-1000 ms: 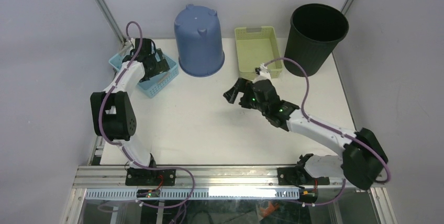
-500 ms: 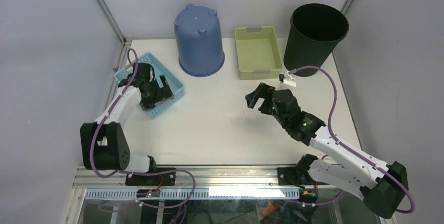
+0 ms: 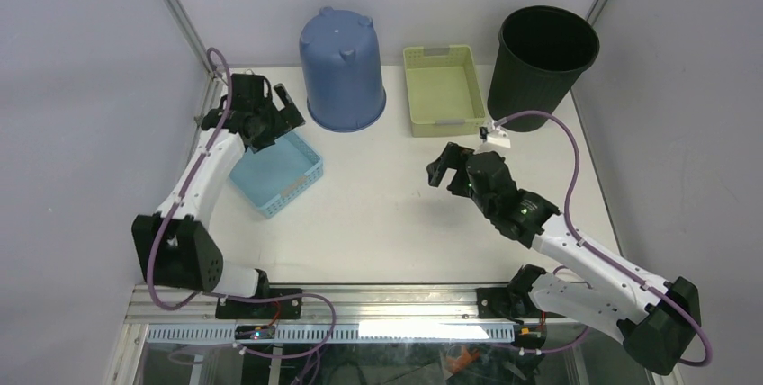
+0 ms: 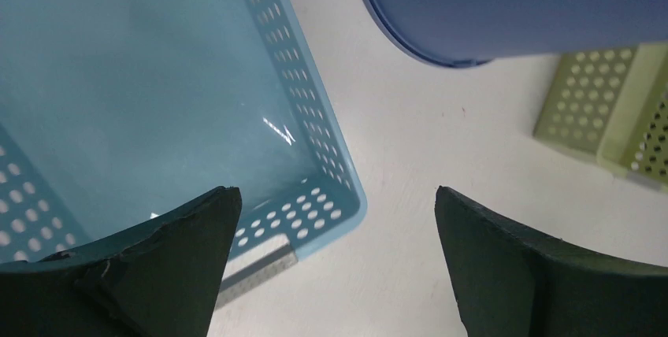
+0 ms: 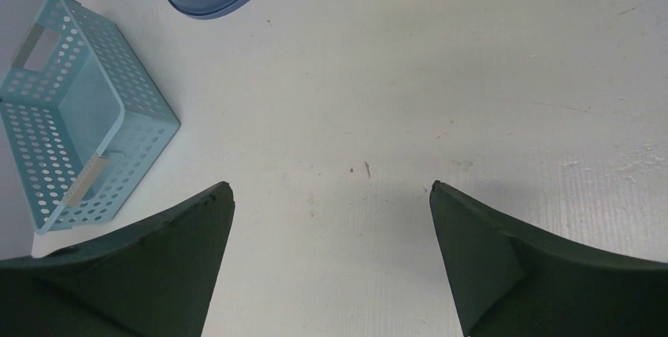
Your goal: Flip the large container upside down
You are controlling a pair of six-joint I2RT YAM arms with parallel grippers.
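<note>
Left end effector (image 3: 273, 120): matte black wedge fingers (image 4: 169, 266) spread wide, nothing held. It hovers over the far corner of the light blue basket (image 3: 279, 174).

Light blue basket: rectangular plastic, walls perforated with round holes, smooth glossy floor. Sits angled on the white counter (image 3: 378, 219), upright, open side up.

Blue bucket (image 3: 340, 75): large round smooth plastic, tapered. Stands upside down at the far edge, wide rim flat on the counter, narrow base with small feet on top. Long axis vertical. Just beside the light blue basket's far corner; cannot tell whether they touch.

Pale green basket (image 3: 443, 90): rectangular, perforated walls, upright, just right of the blue bucket, long side running away from the arms.

Right end effector (image 3: 441, 169): over bare counter near the middle, well apart from all containers. Fingers (image 5: 504, 258) wide apart, nothing held.

Black bin (image 3: 533, 88): large round matte plastic at the far right corner, tapered. Upright, mouth up, long axis vertical, near the pale green basket.
</note>
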